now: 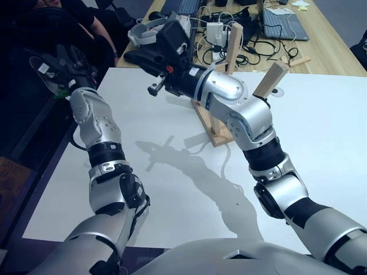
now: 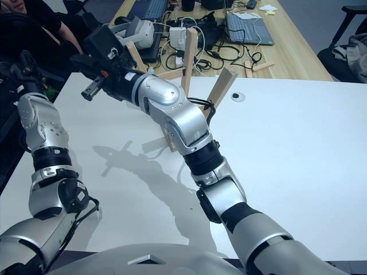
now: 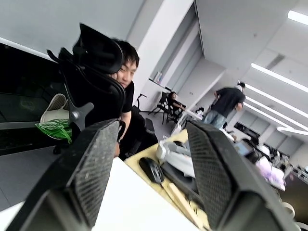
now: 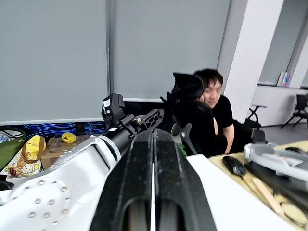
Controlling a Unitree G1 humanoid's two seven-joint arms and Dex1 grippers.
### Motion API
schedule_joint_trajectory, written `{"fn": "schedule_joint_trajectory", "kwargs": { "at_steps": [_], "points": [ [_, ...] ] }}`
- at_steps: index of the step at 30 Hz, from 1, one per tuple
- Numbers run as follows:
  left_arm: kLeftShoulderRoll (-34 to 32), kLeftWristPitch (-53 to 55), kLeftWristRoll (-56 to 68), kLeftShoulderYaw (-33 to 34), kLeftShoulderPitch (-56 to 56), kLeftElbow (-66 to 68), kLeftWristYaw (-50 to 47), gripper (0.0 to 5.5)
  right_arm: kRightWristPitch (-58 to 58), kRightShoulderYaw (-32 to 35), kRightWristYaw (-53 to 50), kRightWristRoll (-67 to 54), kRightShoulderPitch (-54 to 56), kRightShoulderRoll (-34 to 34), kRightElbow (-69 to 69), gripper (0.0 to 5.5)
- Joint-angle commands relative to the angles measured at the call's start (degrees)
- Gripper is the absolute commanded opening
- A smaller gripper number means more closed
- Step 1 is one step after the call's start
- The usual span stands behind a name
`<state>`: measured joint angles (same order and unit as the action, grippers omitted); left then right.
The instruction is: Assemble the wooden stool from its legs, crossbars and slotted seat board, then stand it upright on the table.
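1. A white table [image 1: 143,189] takes up most of the head view. Both robot arms are raised over it.
2. The stool [image 1: 213,127] is part-built. It stands on the table between 12 and 1 o'clock from the table's middle.
3. A flat wooden board [image 2: 170,139] at the stool's base rests on the table. Pale wooden legs [image 1: 235,40] rise from the board, and they tilt rather than stand straight.
4. The right forearm crosses in front of the stool and hides where the legs meet the board.
5. The left pincer [image 3: 153,130] is held high at about 10 o'clock, past the table's far left corner. Its two dark, textured fingers [image 3: 98,166] are about half open with clear space between them, and they grip nothing.
6. The right pincer [image 4: 153,144] is up at about 11 o'clock, over the far edge of the table. It points toward 9 o'clock, away from the stool. Its fingers are pressed flat together with only a thin seam between them, and nothing is caught in them.
7. Both pincers are well apart from the stool.
8. At 12 o'clock, beyond the table, a wooden desk [image 1: 324,48] holds tangled cables [image 1: 215,34] and a laptop [image 1: 284,23].
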<state>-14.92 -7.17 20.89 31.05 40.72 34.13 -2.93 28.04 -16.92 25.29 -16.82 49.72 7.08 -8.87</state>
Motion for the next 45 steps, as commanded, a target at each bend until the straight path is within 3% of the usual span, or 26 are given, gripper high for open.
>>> {"fn": "schedule_joint_trajectory", "kwargs": {
  "at_steps": [1, 4, 7, 13, 21, 28, 35, 45],
  "points": [
    [1.1, -0.4, 0.5, -1.1, -0.3, 2.9, 1.2, 2.55, -2.0, -3.4, -6.7, 7.5, 0.1, 3.6, -8.3, 0.02],
    [1.1, -0.8, 0.9, -1.0, -0.4, 4.4, 1.6, 2.55, 0.0, -6.3, -6.7, 9.7, -3.2, 2.0, -7.4, 0.02],
    [1.1, -1.5, 1.0, -1.3, -0.4, 5.6, 1.9, 2.55, -1.0, -9.4, -7.1, 13.5, -9.3, -3.0, 2.3, 0.02],
    [-0.4, -2.0, 2.1, -0.2, -0.6, 8.0, 2.9, 2.55, 1.1, -8.7, -8.0, 21.1, -20.9, -13.9, 21.3, 0.02],
    [-1.4, -2.5, 2.3, -0.6, 0.9, 11.6, 4.1, 2.55, 5.9, -1.0, -13.9, 26.6, -25.3, -18.1, 20.3, 0.02],
    [-1.7, -3.3, 2.2, -1.0, 1.8, 12.7, 4.5, 2.55, 3.2, 4.7, -14.3, 27.8, -22.1, -22.2, 13.0, 0.02],
    [-1.2, -3.0, 0.8, -2.7, 1.4, 10.4, 4.1, 2.55, 2.4, 6.7, -13.5, 28.3, -20.6, -24.9, 9.6, 0.02],
    [6.0, 3.2, 1.3, -6.7, -1.7, -0.7, 0.8, 2.55, 6.0, 8.9, -15.5, 31.3, -24.0, -26.6, 11.3, 0.02]
  ]
}}
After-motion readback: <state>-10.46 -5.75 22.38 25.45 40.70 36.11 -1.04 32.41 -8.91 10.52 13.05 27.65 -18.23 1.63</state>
